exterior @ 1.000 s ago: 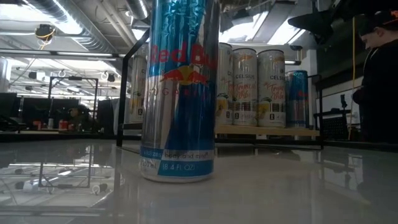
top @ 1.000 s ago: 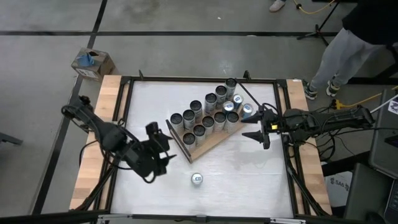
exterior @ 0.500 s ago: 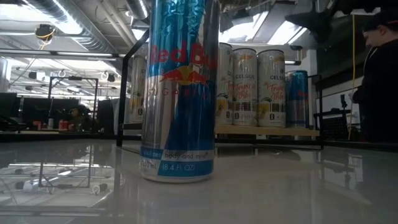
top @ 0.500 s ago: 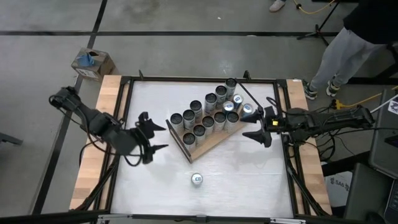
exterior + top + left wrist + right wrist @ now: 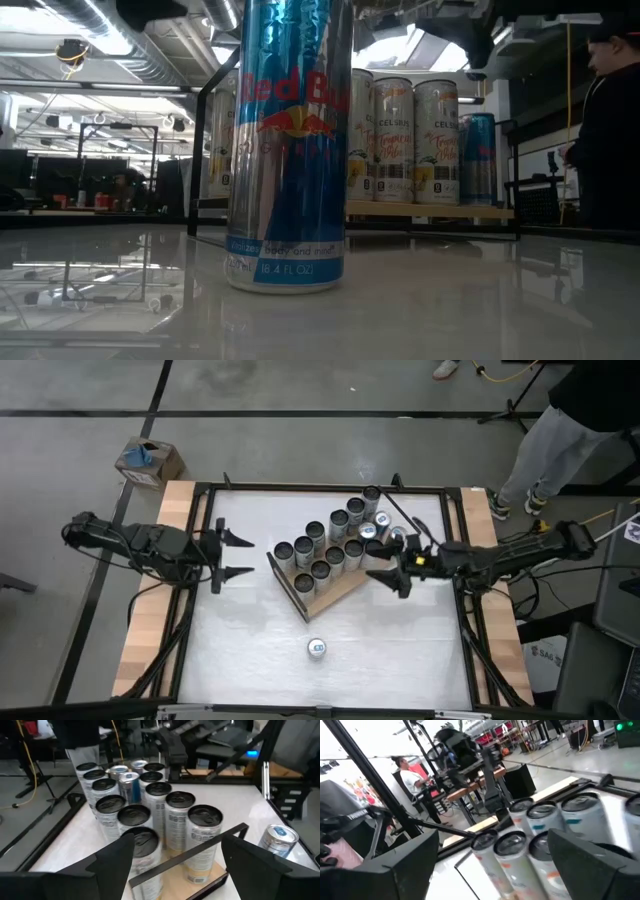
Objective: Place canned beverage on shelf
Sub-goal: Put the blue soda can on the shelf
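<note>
Lone can (image 5: 317, 649) unshelved, at 6 o'clock from shelf (image 5: 338, 587).
Right gripper (image 5: 385, 576) spread empty at shelf's 3 o'clock edge; left gripper (image 5: 226, 557) spread empty at 9 o'clock, waiting.

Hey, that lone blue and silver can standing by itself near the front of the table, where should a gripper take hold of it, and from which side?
Probably around the middle of its round body, jaws level on opposite sides. The lone can stands upright, tall and slim, apart from the shelf, with bare table around it, so a sideways approach looks open from either arm. The open left gripper has the clearer path.
</note>
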Controlling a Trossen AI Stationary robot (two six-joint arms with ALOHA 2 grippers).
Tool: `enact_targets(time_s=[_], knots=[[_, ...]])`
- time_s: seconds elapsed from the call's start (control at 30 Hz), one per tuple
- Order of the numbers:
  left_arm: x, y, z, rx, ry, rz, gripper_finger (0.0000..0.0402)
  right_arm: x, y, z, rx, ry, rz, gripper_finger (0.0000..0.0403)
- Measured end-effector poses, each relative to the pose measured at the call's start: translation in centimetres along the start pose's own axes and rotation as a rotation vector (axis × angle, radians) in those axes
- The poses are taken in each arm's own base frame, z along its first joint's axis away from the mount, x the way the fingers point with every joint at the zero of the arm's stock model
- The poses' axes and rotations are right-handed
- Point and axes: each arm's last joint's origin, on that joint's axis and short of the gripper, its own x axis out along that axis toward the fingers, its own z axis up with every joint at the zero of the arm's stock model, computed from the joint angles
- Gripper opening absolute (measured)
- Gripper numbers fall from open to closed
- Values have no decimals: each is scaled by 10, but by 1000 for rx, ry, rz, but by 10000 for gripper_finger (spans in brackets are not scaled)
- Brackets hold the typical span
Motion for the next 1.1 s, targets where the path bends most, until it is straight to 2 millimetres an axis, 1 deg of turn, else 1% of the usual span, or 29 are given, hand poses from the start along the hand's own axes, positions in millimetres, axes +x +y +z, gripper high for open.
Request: enact_targets(time_s=[0.1, 0.2, 0.3, 0.4, 0.57, 0.77, 1.0, 1.1], knots=[[-7, 9, -15, 3, -26, 0, 289, 9, 8, -13, 1, -6, -14, 360], [-14, 15, -31, -9, -57, -16, 289, 14, 17, -26, -10, 6, -65, 360], [-18, 18, -48, -21, -89, -15, 289, 20, 32, -35, -20, 8, -102, 360], [-21, 19, -67, -25, -113, -53, 289, 25, 48, -43, -30, 14, -115, 360], [-21, 20, -92, -41, -151, -63, 289, 34, 75, -59, -53, 13, -165, 360], [-22, 22, -107, -52, -197, -66, 289, 46, 104, -82, -90, 7, -229, 360], [-17, 20, -115, -15, -161, -92, 289, 61, 137, -106, -159, 16, -303, 360], [-17, 20, -114, -12, -167, -91, 289, 67, 150, -115, -171, 9, -319, 360]])
